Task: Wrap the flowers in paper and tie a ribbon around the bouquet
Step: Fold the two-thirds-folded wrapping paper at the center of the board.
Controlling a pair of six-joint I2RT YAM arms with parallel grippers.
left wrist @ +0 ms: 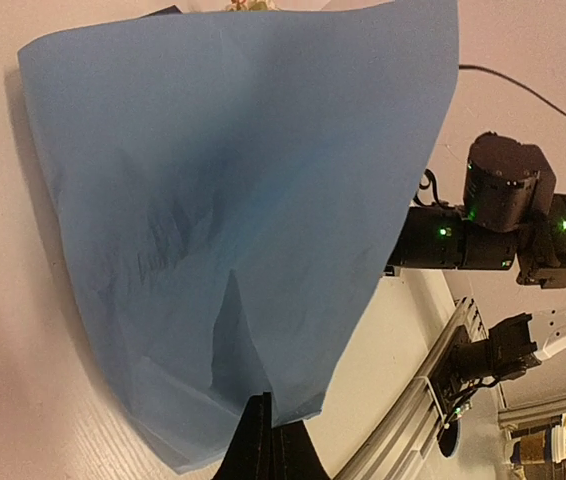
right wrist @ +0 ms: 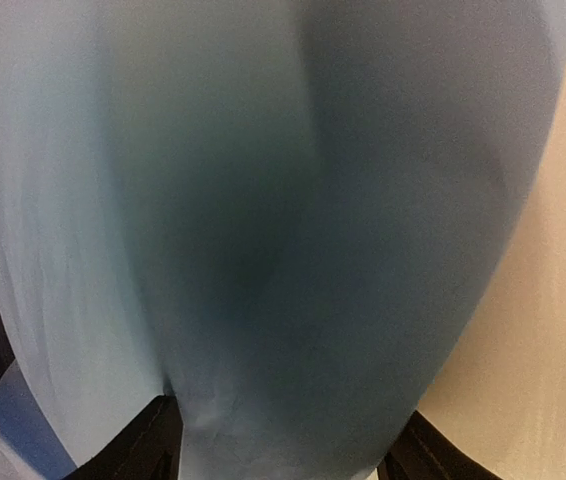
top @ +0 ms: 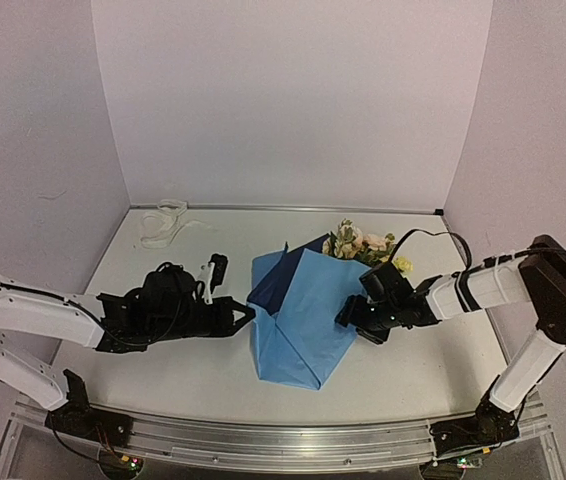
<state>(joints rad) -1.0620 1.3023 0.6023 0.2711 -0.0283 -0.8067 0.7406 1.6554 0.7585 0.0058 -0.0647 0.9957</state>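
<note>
The paper (top: 303, 310) lies folded over mid-table, light blue outside with a darker blue flap at its far left. The flowers (top: 365, 243) poke out of its far end, pink, cream and yellow blooms; their stems are hidden under the paper. My left gripper (top: 246, 315) is shut on the paper's left edge, and the left wrist view shows the jaws (left wrist: 263, 408) pinching a corner of the sheet (left wrist: 233, 200). My right gripper (top: 349, 318) is at the paper's right side, open, its fingers (right wrist: 143, 445) standing either side of the bulging paper (right wrist: 283, 250). The off-white ribbon (top: 163, 222) lies bunched at the back left.
White walls close the table on three sides. A metal rail (top: 283, 440) with the arm bases runs along the near edge. A black cable (top: 433, 235) loops behind the right arm near the flowers.
</note>
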